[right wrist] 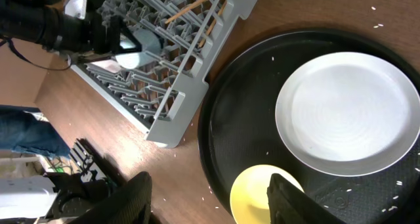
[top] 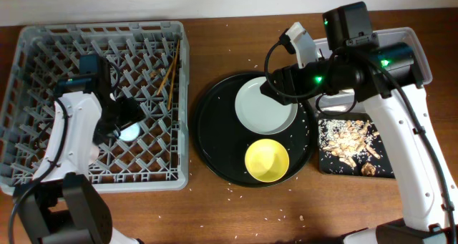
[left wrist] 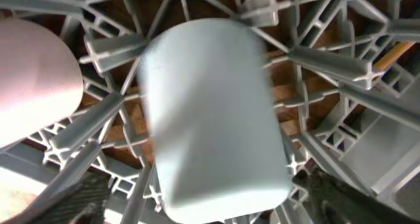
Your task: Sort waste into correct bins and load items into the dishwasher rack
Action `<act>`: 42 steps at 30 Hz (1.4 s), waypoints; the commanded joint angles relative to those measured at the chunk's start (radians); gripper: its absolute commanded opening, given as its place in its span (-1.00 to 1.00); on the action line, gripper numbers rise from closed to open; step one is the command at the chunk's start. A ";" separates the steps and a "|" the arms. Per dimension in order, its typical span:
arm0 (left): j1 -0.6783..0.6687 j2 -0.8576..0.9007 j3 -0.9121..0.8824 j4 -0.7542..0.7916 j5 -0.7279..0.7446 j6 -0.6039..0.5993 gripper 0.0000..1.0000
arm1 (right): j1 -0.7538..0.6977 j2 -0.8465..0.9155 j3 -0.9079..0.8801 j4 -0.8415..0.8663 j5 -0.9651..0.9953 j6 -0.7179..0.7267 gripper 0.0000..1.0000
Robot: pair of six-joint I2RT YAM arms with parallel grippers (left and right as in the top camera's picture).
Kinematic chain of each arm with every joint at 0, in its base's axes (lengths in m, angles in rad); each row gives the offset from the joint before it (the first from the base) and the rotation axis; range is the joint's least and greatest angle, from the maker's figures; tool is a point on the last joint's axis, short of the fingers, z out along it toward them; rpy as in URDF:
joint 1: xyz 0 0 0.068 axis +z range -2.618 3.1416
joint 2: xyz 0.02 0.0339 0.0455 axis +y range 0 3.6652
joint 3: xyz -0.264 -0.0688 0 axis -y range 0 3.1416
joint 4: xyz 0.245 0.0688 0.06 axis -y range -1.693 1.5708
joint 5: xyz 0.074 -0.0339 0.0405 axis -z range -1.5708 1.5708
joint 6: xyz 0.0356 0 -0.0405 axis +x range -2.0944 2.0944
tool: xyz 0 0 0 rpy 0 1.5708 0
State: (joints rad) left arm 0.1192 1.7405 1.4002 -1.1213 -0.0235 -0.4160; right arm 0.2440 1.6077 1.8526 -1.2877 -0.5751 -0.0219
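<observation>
The blue cup (left wrist: 210,112) sits among the rack (top: 143,179) pegs, directly under the left end effector (left wrist: 213,207), long axis pointing away; grip unclear. The right end effector (right wrist: 210,184) hangs spread, plate (right wrist: 348,112) beneath it.

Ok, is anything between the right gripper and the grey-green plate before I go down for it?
Nothing visible does. The right gripper hangs open above the round black tray, and the plate lies bare; the yellow bowl sits beside it, not on it.
</observation>
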 commanded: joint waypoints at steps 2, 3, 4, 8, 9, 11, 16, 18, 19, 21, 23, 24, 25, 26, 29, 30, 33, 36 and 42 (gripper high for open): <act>0.006 -0.001 0.091 -0.052 -0.013 0.010 0.98 | 0.005 0.005 -0.001 -0.007 0.012 0.004 0.16; 0.006 -0.003 0.130 -0.076 -0.011 0.013 0.98 | 0.005 0.005 -0.001 -0.007 0.012 0.004 0.16; 0.006 -0.008 0.179 -0.107 0.000 0.023 0.98 | 0.004 0.005 -0.001 -0.007 0.012 0.004 0.16; -0.022 -0.054 0.336 -0.175 0.110 0.163 0.98 | 0.005 0.005 -0.001 -0.009 0.054 0.005 0.23; -0.031 -0.070 0.342 -0.175 0.125 0.185 0.98 | 0.005 0.005 -0.001 -0.015 0.099 0.020 0.25; -0.060 -0.130 0.342 -0.166 0.229 0.311 0.98 | 0.005 0.007 -0.014 -0.028 0.289 0.142 0.24; -0.140 -0.267 0.342 -0.156 0.350 0.491 0.96 | 0.008 0.060 -0.188 -0.018 0.354 0.239 0.03; -0.185 -0.311 0.342 -0.159 0.349 0.501 0.98 | 0.054 0.090 -0.298 0.013 0.270 0.154 -0.01; -0.197 -0.320 0.342 -0.169 0.344 0.501 0.99 | 0.091 0.093 -0.347 0.040 0.274 0.153 0.00; -0.198 -0.320 0.342 -0.203 0.341 0.500 0.99 | 0.152 0.093 -0.396 0.081 0.274 0.154 0.03; -0.198 -0.320 0.342 -0.207 0.341 0.500 0.99 | 0.188 0.093 -0.397 0.111 0.275 0.154 0.14; -0.198 -0.320 0.342 -0.207 0.341 0.500 0.99 | 0.202 0.093 -0.395 0.129 0.274 0.162 0.23; -0.198 -0.320 0.342 -0.207 0.341 0.500 0.99 | 0.209 0.093 -0.390 0.143 0.267 0.176 0.30; -0.198 -0.320 0.342 -0.207 0.341 0.500 0.99 | 0.209 0.093 -0.381 0.140 0.250 0.189 0.32; -0.198 -0.320 0.342 -0.207 0.341 0.500 0.99 | 0.209 0.093 -0.348 0.106 0.149 0.187 0.36; -0.198 -0.320 0.342 -0.207 0.341 0.500 0.99 | 0.209 0.091 -0.346 0.105 0.153 0.183 0.35; -0.198 -0.320 0.342 -0.207 0.341 0.500 0.99 | 0.230 0.091 -0.361 0.080 0.170 0.215 0.34; -0.198 -0.320 0.342 -0.207 0.341 0.500 0.99 | 0.357 0.099 -0.466 0.138 0.371 0.571 0.22; -0.198 -0.320 0.342 -0.207 0.341 0.500 0.99 | 0.394 0.131 -0.693 0.408 0.429 0.851 0.19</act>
State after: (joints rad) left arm -0.0776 1.4250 1.7283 -1.3285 0.3073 0.0643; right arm 0.6365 1.7126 1.2232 -0.9215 -0.1955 0.7017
